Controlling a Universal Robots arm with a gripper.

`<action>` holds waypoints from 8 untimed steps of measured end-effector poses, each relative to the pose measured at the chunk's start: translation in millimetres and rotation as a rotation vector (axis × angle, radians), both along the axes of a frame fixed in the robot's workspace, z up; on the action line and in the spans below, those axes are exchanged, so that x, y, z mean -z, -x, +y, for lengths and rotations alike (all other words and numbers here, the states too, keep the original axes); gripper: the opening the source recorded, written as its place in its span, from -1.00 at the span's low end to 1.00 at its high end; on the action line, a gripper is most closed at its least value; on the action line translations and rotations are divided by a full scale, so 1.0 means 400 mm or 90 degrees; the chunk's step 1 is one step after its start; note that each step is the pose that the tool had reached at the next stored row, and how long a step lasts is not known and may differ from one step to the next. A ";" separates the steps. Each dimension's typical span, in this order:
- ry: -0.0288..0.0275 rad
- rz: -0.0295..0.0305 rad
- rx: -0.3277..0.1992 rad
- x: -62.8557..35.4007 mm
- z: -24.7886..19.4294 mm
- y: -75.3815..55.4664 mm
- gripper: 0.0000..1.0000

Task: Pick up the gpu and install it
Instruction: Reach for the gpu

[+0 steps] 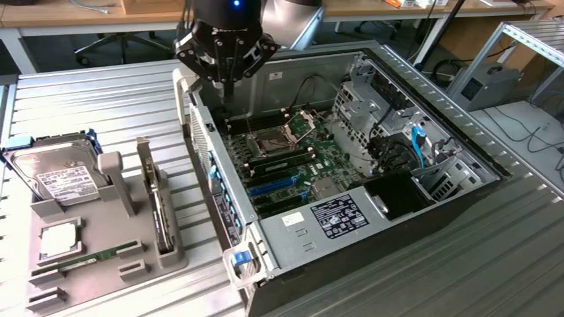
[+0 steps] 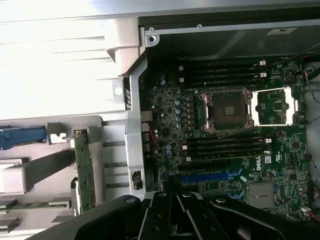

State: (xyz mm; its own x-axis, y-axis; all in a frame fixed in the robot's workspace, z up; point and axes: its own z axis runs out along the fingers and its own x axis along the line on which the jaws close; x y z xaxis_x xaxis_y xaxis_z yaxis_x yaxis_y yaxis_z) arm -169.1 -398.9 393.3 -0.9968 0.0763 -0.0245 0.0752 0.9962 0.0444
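Hand: black multi-fingered robot hand point(image 1: 226, 92), fingers drawn tight together and holding nothing.
Hand position: above the open black-and-silver computer case point(image 1: 405, 257), over the far end of the case wall that faces the holder.
Beneath the hand: green motherboard point(image 1: 291, 165) on the case floor; its long blue expansion slot point(image 2: 210, 177) is vacant.
Gpu: thin flat card with a silvery metal bracket, the gpu point(image 1: 155, 198), stands on edge in the grey moulded holder point(image 1: 88, 284). It is outside the case, just beside that same wall and untouched.
Holder's other contents: boxy silver hard drive with white label point(image 1: 62, 178) and narrow green memory stick point(image 1: 88, 256), both farther from the case than the gpu.
Counter: ribbed metal counter point(image 1: 105, 99) carries holder and case.
Handling, judged: light, stiff and slim, and its bare circuitry is fragile. The faces offer little to grip, so the upper edge near mid-length is the best hold, pinched across the thin slab and clear of the lower contact edge.
Task state: gpu not yet lifted.
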 end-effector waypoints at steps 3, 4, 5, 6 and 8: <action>0.0000 0.0000 0.000 0.000 0.000 0.030 -0.79; 0.0000 0.0001 0.000 0.000 0.000 0.036 -0.79; 0.0000 0.0000 0.000 0.000 0.000 0.044 -0.79; 0.0000 0.0000 0.000 0.000 0.000 0.056 -0.79; 0.0000 0.0000 0.000 0.000 0.000 0.078 -0.79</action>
